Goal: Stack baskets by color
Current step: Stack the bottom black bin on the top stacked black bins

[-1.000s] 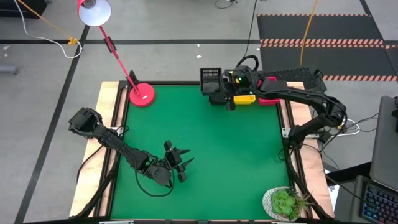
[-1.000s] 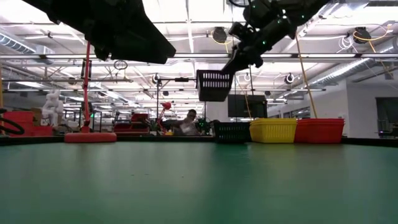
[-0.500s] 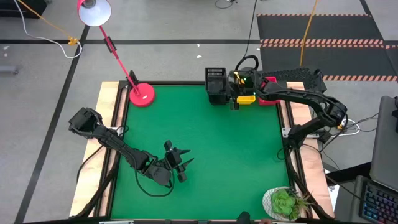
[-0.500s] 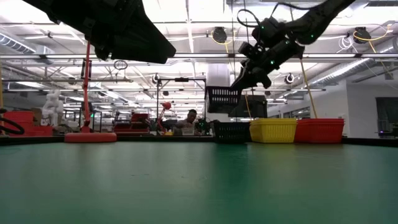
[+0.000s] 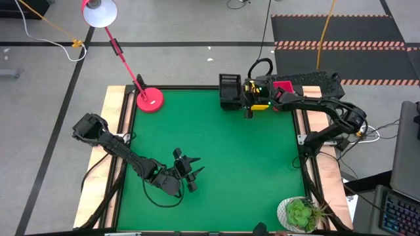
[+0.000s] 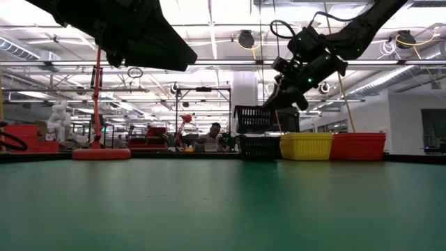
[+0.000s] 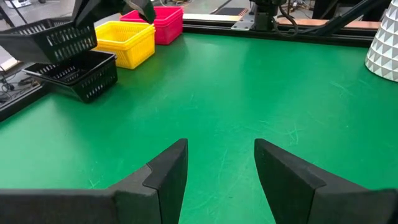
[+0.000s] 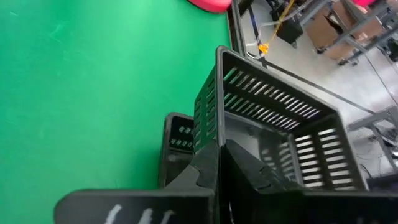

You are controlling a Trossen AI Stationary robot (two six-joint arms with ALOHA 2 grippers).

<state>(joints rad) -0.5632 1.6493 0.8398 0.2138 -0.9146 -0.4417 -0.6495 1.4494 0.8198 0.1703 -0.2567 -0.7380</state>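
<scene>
Item: black basket (image 6: 255, 119), slotted sides, shallow, rectangular. Held aloft at the far edge, right gripper (image 5: 248, 105) pinching its wall. Directly below, almost touching: black stack (image 6: 259, 146), left of the yellow stack (image 6: 305, 146) and red stack (image 6: 357, 146). Left gripper (image 7: 221, 168) spread, empty, near side, well apart.

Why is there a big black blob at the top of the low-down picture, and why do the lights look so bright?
In the low view the blob is the left arm, close to the camera, blurred and dark against bright ceiling lights; the right gripper and its black basket also show as silhouettes. The high view is evenly lit.
</scene>
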